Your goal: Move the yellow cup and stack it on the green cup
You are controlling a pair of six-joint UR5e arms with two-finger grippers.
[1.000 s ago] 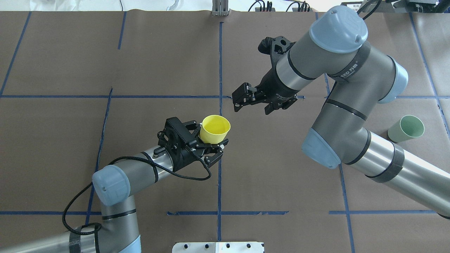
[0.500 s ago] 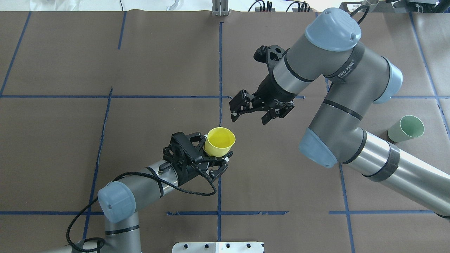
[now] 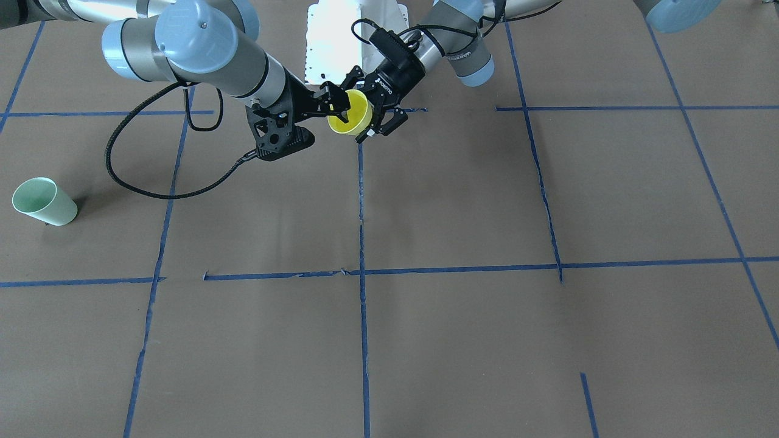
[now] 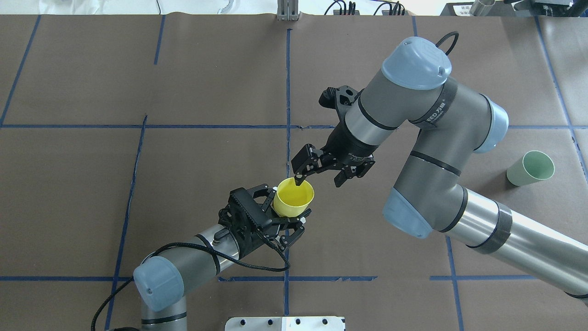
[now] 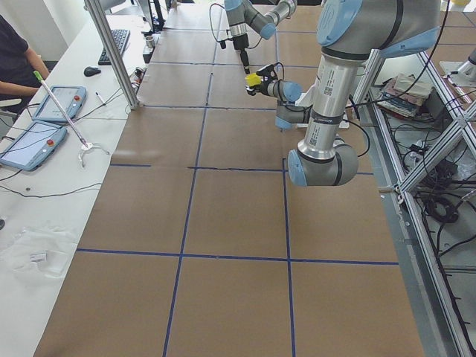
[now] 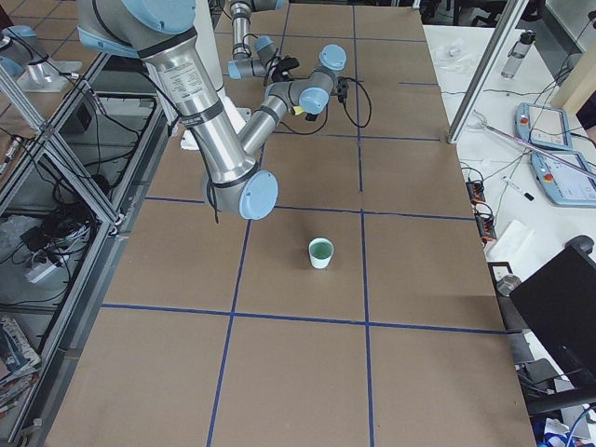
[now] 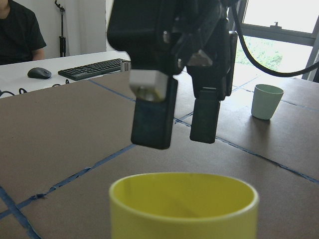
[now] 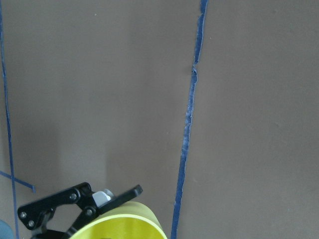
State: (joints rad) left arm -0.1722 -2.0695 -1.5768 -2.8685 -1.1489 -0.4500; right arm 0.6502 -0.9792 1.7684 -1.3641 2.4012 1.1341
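So the left gripper (image 4: 290, 208) is clamped round the lower body of the yellow cup (image 4: 294, 196), holding it upright above the table's middle. The right gripper (image 4: 319, 178) hangs just over it, jaws spread, one finger at the rim, maybe touching, hard to tell. The cup looks like light, thin, slick plastic, so I'd pinch the rim wall gently. The green cup (image 4: 531, 168) stands well apart, far right.

Blue tape lines (image 4: 287, 82) grid the brown-papered table (image 4: 206, 82); a white side bench (image 5: 44, 193) holds a keyboard (image 5: 119, 41), a mouse (image 5: 91, 71) and two tablets (image 5: 58, 103) (a person (image 5: 16, 58) in black sits alongside).
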